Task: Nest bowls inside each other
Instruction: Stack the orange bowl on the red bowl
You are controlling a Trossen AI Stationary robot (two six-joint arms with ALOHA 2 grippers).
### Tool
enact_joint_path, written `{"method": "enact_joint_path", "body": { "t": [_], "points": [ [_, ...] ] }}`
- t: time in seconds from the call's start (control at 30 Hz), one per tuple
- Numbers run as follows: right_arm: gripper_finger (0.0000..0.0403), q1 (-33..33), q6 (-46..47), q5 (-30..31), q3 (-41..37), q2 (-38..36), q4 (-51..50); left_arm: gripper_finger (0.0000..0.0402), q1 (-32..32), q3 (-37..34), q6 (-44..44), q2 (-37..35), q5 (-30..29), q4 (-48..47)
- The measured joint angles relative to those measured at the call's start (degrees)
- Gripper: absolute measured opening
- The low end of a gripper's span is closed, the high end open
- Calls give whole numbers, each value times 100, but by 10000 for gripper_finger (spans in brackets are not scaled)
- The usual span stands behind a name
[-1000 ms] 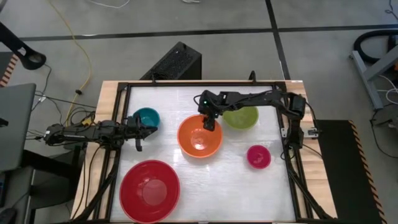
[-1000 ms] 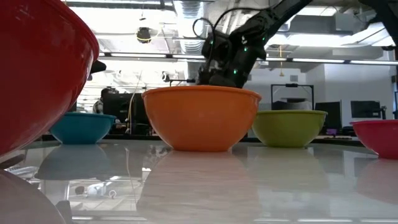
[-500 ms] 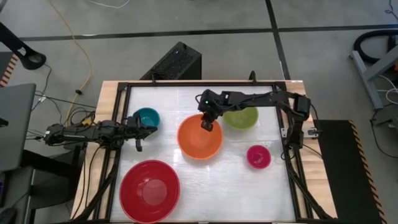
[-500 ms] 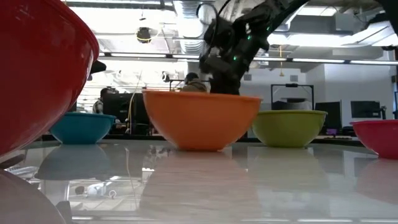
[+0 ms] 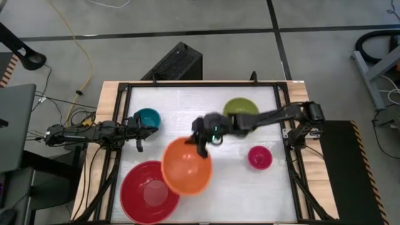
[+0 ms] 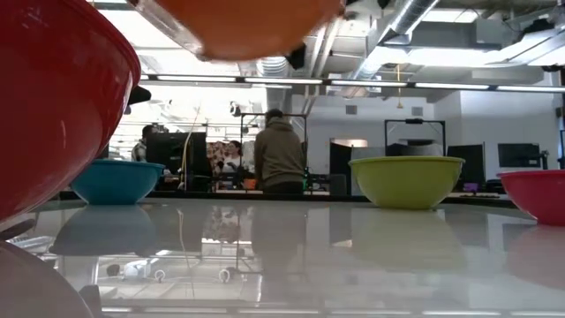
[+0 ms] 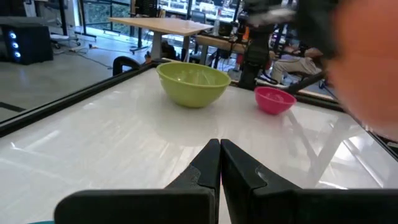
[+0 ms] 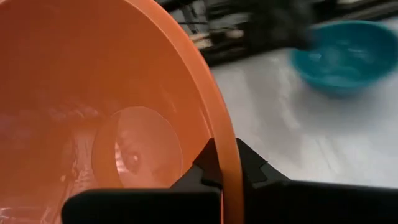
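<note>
My right gripper (image 5: 201,149) is shut on the orange bowl (image 5: 186,166), which hangs in the air over the middle of the table, its near-left edge above the red bowl's (image 5: 150,191) far-right rim. In the low view only the orange bowl's underside (image 6: 238,22) shows, at the top. The lime green bowl (image 5: 240,110) stands at the far side, the pink bowl (image 5: 260,157) at the right, the teal bowl (image 5: 147,118) at the far left. My left gripper (image 7: 219,165) stays shut at the left edge, beside the teal bowl. My right gripper pinches the orange bowl's rim (image 8: 227,155) on the side toward the table's far right, one finger inside the bowl and one outside. The fingers come from the table's right, slanting down. The bowl is lifted clear of the table and tilted, its mouth still mostly upward.
A black frame (image 5: 200,84) runs round the white tabletop. Bare tabletop lies between the green and pink bowls and along the near right. In the room behind the table a person (image 6: 279,150) stands with their back to it.
My right gripper has taken hold of the orange bowl's far rim, risen with it and swung toward the table's near left, toward the red bowl. The orange bowl has left its place on the table and now hangs lifted clear and tilted.
</note>
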Motion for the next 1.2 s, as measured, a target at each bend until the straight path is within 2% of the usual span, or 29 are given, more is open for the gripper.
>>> {"method": "enact_joint_path", "body": {
  "t": [0.1,0.23,0.5,0.7,0.93,1.2],
  "points": [
    [19,382,122,325,174,264,281,0,0,-2,0,0,-1,2],
    [19,683,251,855,993,810,65,0,1,0,0,0,-62,4],
    [19,677,274,843,3247,2257,-1282,0,0,-1,0,-2,-96,17],
    [19,596,401,497,4397,3119,-1364,0,0,0,0,0,-97,17],
    [19,606,622,27,5166,3892,-1416,0,0,-2,0,-2,-99,17],
    [19,603,774,-183,5482,4342,-1502,0,0,0,0,-2,-101,15]
  ]
}}
